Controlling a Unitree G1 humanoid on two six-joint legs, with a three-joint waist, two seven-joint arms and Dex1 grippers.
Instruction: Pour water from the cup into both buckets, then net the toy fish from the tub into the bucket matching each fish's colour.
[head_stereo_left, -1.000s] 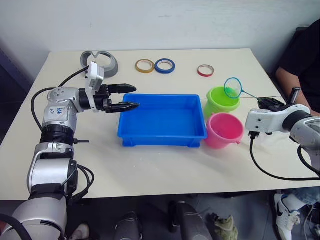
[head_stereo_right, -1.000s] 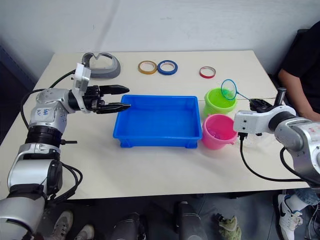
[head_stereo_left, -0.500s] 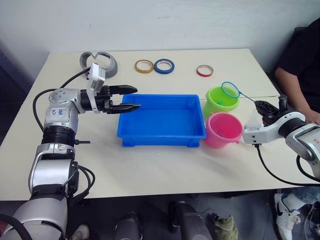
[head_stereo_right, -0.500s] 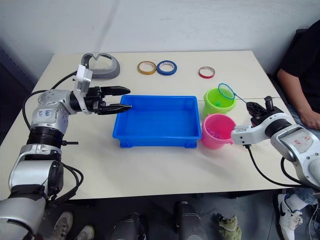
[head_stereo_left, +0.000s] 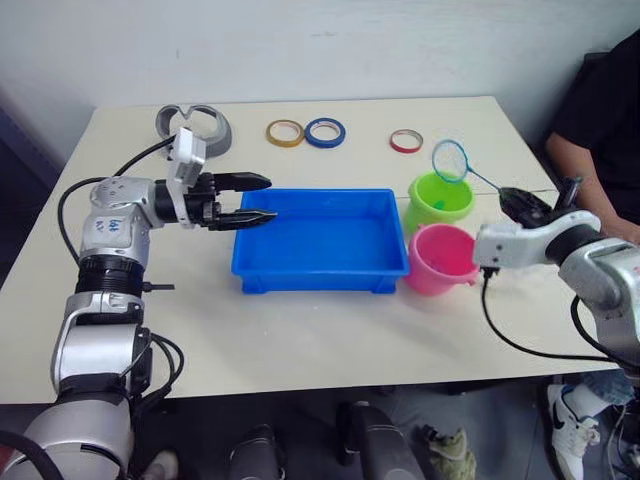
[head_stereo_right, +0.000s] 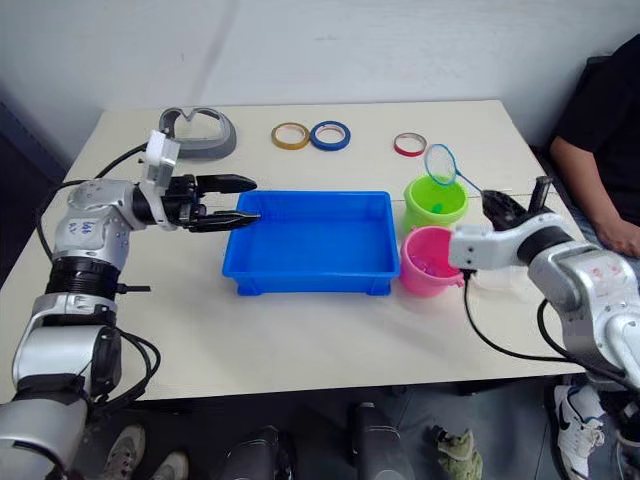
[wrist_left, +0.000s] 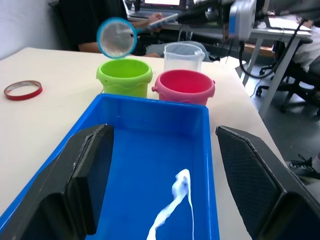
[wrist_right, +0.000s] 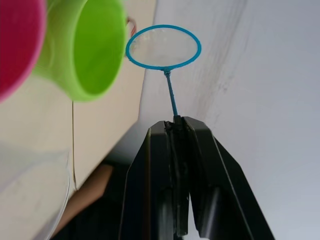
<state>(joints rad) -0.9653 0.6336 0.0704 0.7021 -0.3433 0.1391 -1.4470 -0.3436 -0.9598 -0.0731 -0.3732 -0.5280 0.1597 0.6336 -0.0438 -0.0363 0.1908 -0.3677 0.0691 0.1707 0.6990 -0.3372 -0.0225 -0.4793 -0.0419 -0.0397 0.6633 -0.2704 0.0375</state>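
Observation:
The blue tub (head_stereo_left: 320, 268) sits mid-table, holding a little water that glints in the left wrist view. Right of it stand the green bucket (head_stereo_left: 438, 203) and, nearer me, the pink bucket (head_stereo_left: 443, 262). A small green speck, seemingly a toy fish (head_stereo_right: 436, 208), lies in the green bucket. The clear cup (wrist_left: 183, 56) stands right of the pink bucket. My right gripper (head_stereo_left: 515, 200) is shut on the handle of a blue-ringed net (head_stereo_left: 450, 160), whose hoop hangs above the green bucket's far rim. My left gripper (head_stereo_left: 270, 198) is open over the tub's left end.
Yellow (head_stereo_left: 285, 132), blue (head_stereo_left: 326, 131) and red (head_stereo_left: 405, 141) tape rolls lie along the far edge, and a grey holder (head_stereo_left: 193, 124) sits at the far left. A person (head_stereo_left: 600, 120) sits at the table's right side. A black cable (head_stereo_left: 520, 335) loops near my right arm.
My right arm has turned and lifted the net, so the hoop now sits higher and slightly left, above the green bucket. My left gripper stays open in place.

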